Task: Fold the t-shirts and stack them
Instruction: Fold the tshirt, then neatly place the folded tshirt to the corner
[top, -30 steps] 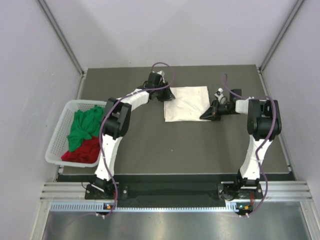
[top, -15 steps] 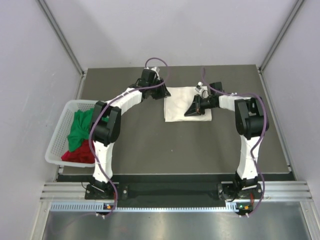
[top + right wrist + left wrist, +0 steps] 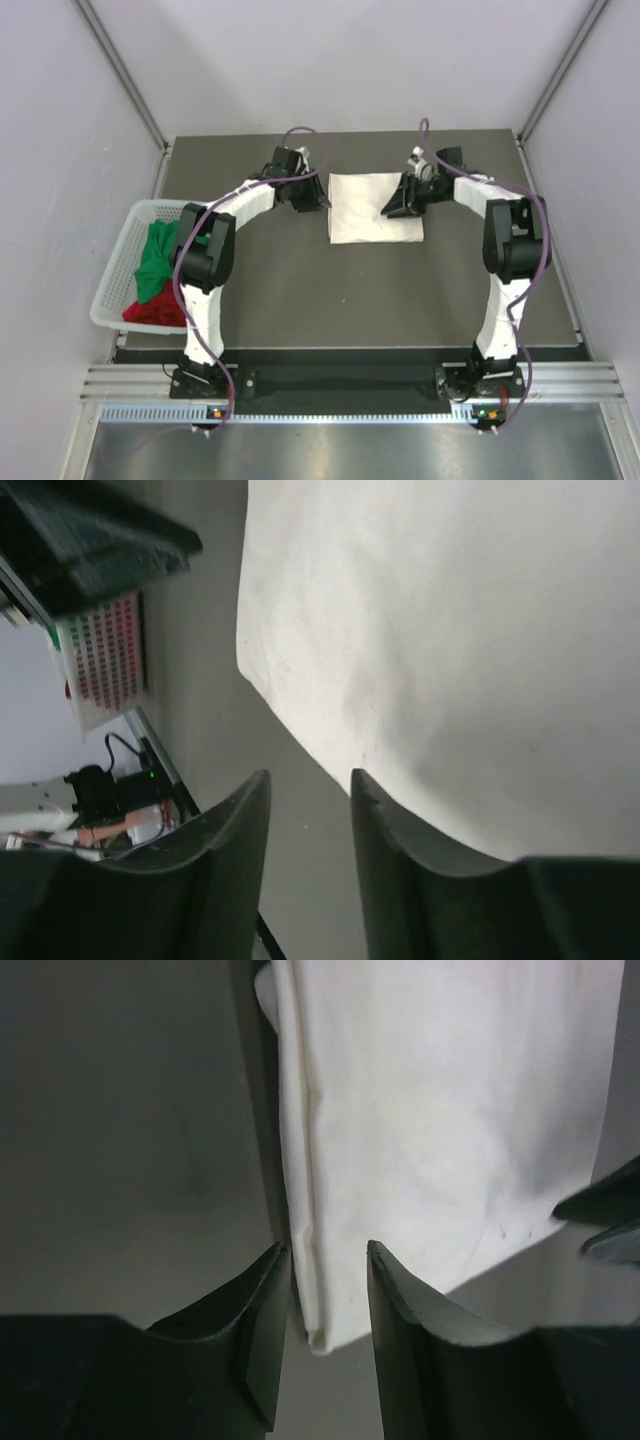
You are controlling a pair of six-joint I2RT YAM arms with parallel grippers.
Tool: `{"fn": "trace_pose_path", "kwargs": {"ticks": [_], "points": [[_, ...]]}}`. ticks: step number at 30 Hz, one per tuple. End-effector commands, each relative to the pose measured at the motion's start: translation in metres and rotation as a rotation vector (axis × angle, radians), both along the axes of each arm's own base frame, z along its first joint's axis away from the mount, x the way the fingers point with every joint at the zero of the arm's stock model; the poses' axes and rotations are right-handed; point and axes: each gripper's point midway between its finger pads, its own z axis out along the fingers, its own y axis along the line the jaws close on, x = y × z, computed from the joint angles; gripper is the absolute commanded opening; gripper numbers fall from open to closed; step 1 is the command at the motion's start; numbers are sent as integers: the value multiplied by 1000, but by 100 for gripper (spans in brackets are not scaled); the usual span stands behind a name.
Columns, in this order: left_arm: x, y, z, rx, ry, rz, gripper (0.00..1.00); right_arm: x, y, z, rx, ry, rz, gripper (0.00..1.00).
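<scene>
A dark grey tabletop [image 3: 400, 290] sits between pale walls. In the upper middle of the overhead view we see a folded cream-white cloth t-shirt [image 3: 365, 205] lying flat. The left claw [image 3: 312, 197] straddles its left fold, fingers slightly apart. The right claw [image 3: 392, 207] is over its right half, also parted and gripping nothing. At mid-left, a white plastic mesh basket [image 3: 112, 290] holds the green t-shirt [image 3: 158, 255] and the red t-shirt [image 3: 158, 310].

Overhead looks down; wrist cams close, sharing tee [image 3: 375, 207].
</scene>
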Motion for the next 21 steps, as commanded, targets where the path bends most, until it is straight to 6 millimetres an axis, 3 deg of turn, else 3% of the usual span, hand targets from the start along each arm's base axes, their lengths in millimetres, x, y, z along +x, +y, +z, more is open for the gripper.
{"fn": "trace_pose_path", "kwargs": {"ticks": [1, 6, 8, 9, 11, 12, 14, 17, 21], "points": [[-25, -10, 18, -72, -14, -81, 42, 34, -37, 59, -65, -200, -94, 43], [-36, -15, 2, -59, 3, -127, 48, 61, -71, 56, -190, -229, -156, 53], [-37, -16, -4, -39, 6, -124, 48, 68, -78, 45, -236, -223, -162, 57], [-38, -16, -10, -35, 20, -125, 48, 75, -80, 48, -244, -242, -166, 59], [-40, -17, -20, -32, 42, -128, 47, 81, -83, 32, -273, -223, -165, 67], [-41, -17, -23, -29, 48, -128, 47, 90, -100, 33, -284, -233, -193, 73], [-42, -15, -31, -16, 58, -121, 45, 94, -102, 18, -289, -220, -185, 73], [-47, -12, -42, -2, 79, -116, 40, 100, -102, 1, -286, -203, -180, 70], [-51, -7, -49, 23, 94, -111, 17, 109, -104, -16, -297, -201, -173, 63]]}}
